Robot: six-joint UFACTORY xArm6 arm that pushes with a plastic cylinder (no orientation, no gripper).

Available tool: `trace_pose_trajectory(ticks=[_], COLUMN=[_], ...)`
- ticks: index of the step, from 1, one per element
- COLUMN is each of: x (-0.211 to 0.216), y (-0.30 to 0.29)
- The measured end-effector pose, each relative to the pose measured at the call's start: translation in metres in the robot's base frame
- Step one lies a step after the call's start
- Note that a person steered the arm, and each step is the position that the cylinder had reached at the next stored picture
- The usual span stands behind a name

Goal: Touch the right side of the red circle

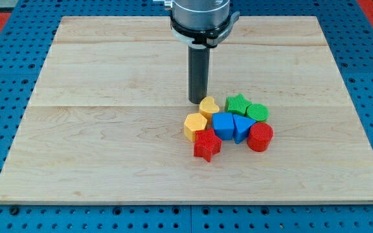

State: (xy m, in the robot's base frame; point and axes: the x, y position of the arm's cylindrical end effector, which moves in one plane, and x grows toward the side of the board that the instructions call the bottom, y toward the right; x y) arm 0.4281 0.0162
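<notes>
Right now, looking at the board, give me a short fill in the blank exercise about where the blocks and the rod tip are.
1. My tip stands just to the view's left of the ____ heart.
2. The red circle is the cluster's block farthest toward the view's ____.
3. Directly toward the view's top from the red circle lies the ____ circle.
4. The red star sits just below the yellow ____.

Missing words: yellow; right; green; hexagon

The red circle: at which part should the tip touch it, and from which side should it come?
Contact the red circle on its bare side wall facing the view's right; the blue triangle crowds its left. My tip is upper left, so probably circle around the cluster.
</notes>
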Motion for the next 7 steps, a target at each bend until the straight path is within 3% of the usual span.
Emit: trace_pose_trajectory(ticks=[3,4,5,6,7], x=[0.002,-0.032,-0.031,0.018,0.073], y=[0.015,0.041,0.114,0.177,0.163])
